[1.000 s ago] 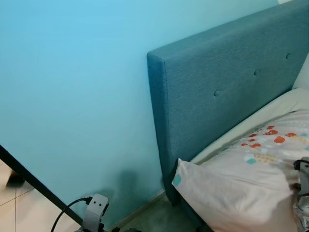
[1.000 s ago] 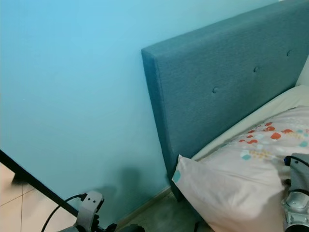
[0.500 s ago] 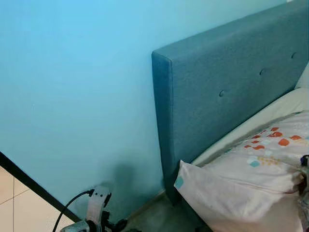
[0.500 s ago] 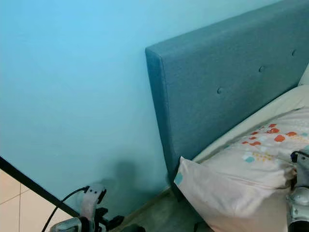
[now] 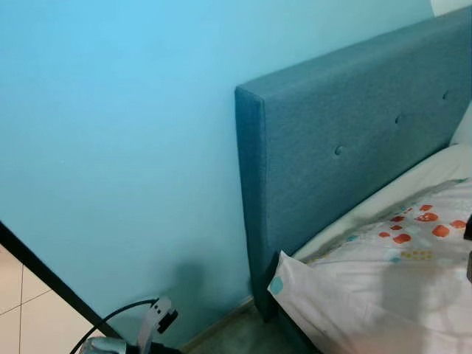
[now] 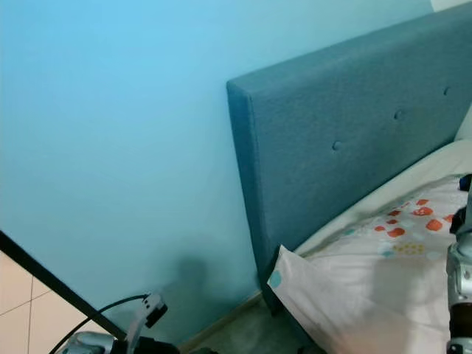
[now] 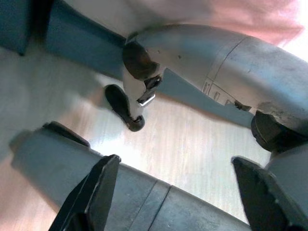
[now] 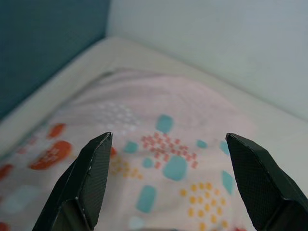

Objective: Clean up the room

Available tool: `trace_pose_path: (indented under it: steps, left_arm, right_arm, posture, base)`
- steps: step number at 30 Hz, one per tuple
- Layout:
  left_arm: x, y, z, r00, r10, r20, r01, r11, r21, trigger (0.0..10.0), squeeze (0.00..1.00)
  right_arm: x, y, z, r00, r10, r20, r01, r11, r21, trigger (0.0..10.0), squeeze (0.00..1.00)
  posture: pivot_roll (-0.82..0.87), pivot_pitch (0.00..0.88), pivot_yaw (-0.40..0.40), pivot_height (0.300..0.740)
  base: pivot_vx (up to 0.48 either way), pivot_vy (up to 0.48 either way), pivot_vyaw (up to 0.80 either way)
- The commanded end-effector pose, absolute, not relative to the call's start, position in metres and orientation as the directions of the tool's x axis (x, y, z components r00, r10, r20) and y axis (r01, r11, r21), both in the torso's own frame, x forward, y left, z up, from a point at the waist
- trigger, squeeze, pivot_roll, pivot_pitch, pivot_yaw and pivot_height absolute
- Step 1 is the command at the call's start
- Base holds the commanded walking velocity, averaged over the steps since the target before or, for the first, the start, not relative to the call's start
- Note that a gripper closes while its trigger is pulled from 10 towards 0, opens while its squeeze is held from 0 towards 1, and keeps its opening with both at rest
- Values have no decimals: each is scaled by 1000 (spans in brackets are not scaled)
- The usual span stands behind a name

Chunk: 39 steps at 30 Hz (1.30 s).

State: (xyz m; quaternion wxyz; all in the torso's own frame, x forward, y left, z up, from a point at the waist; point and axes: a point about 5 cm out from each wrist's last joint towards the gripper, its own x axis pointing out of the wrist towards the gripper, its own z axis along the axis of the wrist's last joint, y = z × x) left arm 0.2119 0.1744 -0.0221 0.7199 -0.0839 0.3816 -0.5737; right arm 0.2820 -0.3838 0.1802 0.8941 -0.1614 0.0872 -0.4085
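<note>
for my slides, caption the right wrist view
Open right gripper above a patterned pillow on the bed, beside the blue headboard.

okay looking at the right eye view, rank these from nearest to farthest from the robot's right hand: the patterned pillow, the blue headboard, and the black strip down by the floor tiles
1. The patterned pillow, right beside the right hand.
2. The blue headboard, behind the pillow, against the wall.
3. The black strip, far across at lower left by the floor tiles.

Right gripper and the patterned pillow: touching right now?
Apart. In the right wrist view the right gripper has both fingers spread wide, and the patterned pillow lies beyond them, out of contact.
</note>
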Motion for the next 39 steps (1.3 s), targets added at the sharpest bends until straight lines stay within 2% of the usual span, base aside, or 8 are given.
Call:
trace_pose_path:
  steps: [1, 7, 9, 12, 23, 25, 34, 39]
  left_arm:
    - [218, 179, -9, 17, -916, -401, 784, 261, -563, 10000, 0]
    - [248, 160, 24, 88, -971, -223, 828, 196, -526, 10000, 0]
    - [258, 152, 25, 173, -961, -217, 829, 261, -495, 10000, 0]
    - [276, 140, 16, 403, -863, -305, 745, 503, -438, 10000, 0]
    - [271, 114, 24, 293, -938, -184, 773, 346, -532, 10000, 0]
    - [282, 108, 29, 375, -908, -188, 764, 418, -492, 10000, 0]
    - [300, 88, 38, 548, -819, -169, 707, 562, -428, 10000, 0]
    - [304, 83, 41, 590, -790, -168, 687, 600, -410, 10000, 0]
  right_arm:
    - [289, -373, 178, 689, -724, -27, 671, 651, -355, 10000, 0]
    - [299, -347, 165, 758, -646, -89, 589, 736, -333, 10000, 0]
    - [301, -338, 161, 772, -627, -106, 567, 754, -332, 10000, 0]
    - [304, -328, 153, 788, -601, -134, 537, 777, -329, 10000, 0]
    - [308, -323, 151, 799, -581, -157, 514, 795, -323, 10000, 0]
    - [308, -325, 152, 795, -585, -161, 516, 792, -328, 10000, 0]
    - [311, -312, 137, 818, -538, -206, 471, 830, -297, 10000, 0]
    - [311, -303, 129, 833, -505, -227, 446, 855, -266, 10000, 0]
  posture:
    - [1, 0, 61, 638]
    - [-8, 0, 64, 638]
    - [-1, 0, 66, 638]
    - [-6, 0, 64, 638]
    - [-24, 0, 61, 638]
    - [-24, 0, 59, 638]
    - [-25, 0, 57, 638]
    - [-29, 0, 53, 638]
  base:
    - [0, 0, 0]
    - [0, 0, -500]
    - [0, 0, -738]
    - [0, 0, -738]
    - [0, 0, -734]
    - [0, 0, -731]
    - [0, 0, -728]
    - [0, 0, -731]
